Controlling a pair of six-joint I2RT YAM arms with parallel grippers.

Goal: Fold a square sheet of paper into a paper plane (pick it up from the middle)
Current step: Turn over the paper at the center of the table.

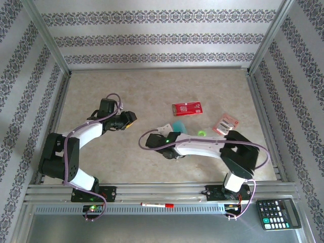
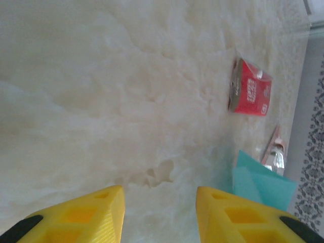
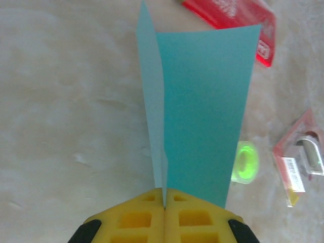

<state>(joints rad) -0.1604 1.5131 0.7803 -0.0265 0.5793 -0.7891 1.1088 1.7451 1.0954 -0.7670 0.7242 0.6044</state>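
Observation:
The square sheet of paper (image 3: 202, 101) is thin and teal. It is bent in two along its middle and stands up out of my right gripper (image 3: 164, 191), which is shut on the fold. From above the sheet (image 1: 178, 125) is a small teal patch at the tip of the right gripper (image 1: 173, 132), near mid-table. My left gripper (image 2: 159, 197) is open over bare table, nothing between its yellow fingers. The sheet (image 2: 258, 182) lies to its right. In the top view the left gripper (image 1: 129, 120) is well left of the sheet. The paper plane is not folded yet.
A red packet (image 1: 187, 108) lies just beyond the sheet. A green ring (image 1: 202, 132) and a blister packet (image 1: 225, 124) sit to its right. On the near rail lie a pen (image 1: 157, 205) and a calculator (image 1: 277, 213). Metal frame posts and patterned walls enclose the table.

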